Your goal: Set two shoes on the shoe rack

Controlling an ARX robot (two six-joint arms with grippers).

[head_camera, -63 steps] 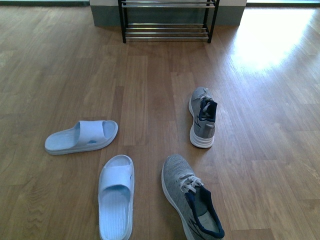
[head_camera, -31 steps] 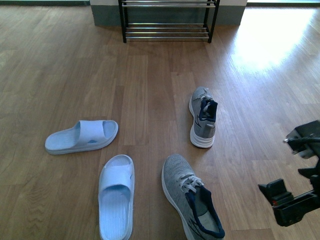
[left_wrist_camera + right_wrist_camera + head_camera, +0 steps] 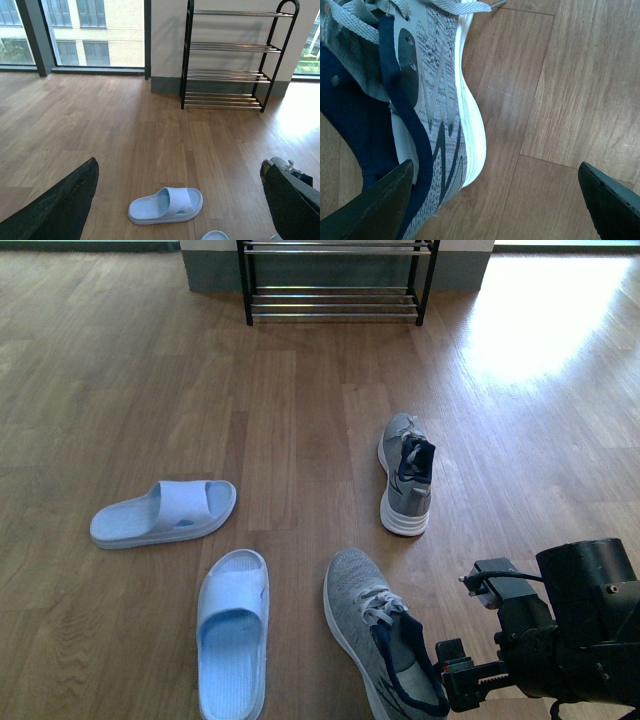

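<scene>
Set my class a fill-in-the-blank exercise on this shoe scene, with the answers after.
1. On the wooden floor lie ___ pale blue slides.
2. The right gripper, beside the nearer grey sneaker, has its jaws wide ___.
3. The shoe rack holds ___ shoes.
Answers: two; open; no.

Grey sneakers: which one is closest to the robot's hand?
The near grey sneaker, right beside the right gripper; the other grey sneaker lies farther off, toward the shoe rack.
</scene>
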